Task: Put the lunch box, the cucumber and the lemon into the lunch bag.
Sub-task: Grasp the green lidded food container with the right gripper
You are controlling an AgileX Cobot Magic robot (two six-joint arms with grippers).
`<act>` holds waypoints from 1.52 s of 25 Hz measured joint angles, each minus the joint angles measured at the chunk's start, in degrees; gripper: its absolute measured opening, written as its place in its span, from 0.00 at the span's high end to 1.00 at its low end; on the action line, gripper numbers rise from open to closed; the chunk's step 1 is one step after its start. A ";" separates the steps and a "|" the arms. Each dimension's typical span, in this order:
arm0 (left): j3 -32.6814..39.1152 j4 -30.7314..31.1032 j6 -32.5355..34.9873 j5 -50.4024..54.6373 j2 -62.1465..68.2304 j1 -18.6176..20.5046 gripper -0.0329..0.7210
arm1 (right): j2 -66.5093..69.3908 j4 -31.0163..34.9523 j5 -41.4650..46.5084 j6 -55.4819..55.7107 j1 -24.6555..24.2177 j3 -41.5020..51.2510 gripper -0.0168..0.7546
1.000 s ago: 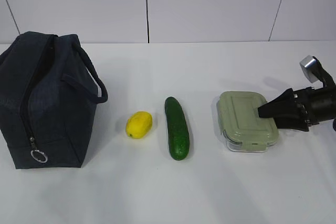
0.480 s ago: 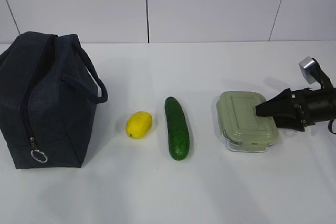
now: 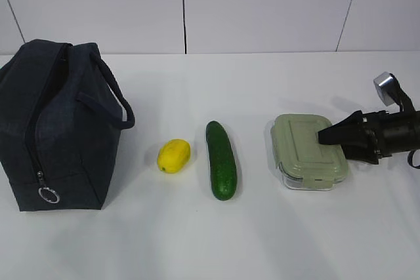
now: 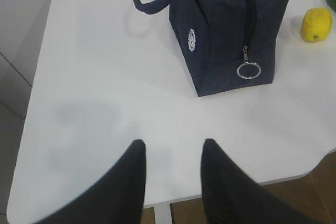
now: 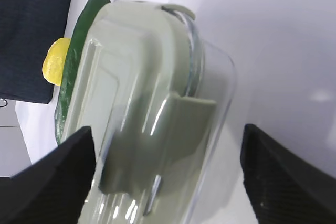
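Note:
The lunch box (image 3: 307, 151), clear with a pale green lid, lies on the white table at the right; it fills the right wrist view (image 5: 142, 114). My right gripper (image 3: 326, 138) is open, its fingers on either side of the box's right end (image 5: 166, 135), not closed on it. The dark green cucumber (image 3: 221, 159) lies mid-table, the yellow lemon (image 3: 174, 155) to its left. The navy lunch bag (image 3: 56, 122) stands at the left, zipper ring (image 3: 48, 195) hanging. My left gripper (image 4: 171, 148) is open and empty over bare table, near the bag (image 4: 231, 30).
The table's near edge (image 4: 294, 174) shows in the left wrist view, with floor beyond. A white wall (image 3: 197, 4) stands behind the table. The bag's strap handle (image 3: 115, 93) loops out toward the lemon.
My right gripper has shifted slightly down and to the left along the lunch box's right end. Nothing else has moved.

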 joint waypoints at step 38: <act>0.00 0.00 0.00 0.00 0.00 0.00 0.64 | 0.65 -0.25 1.48 -0.28 3.56 -0.22 0.34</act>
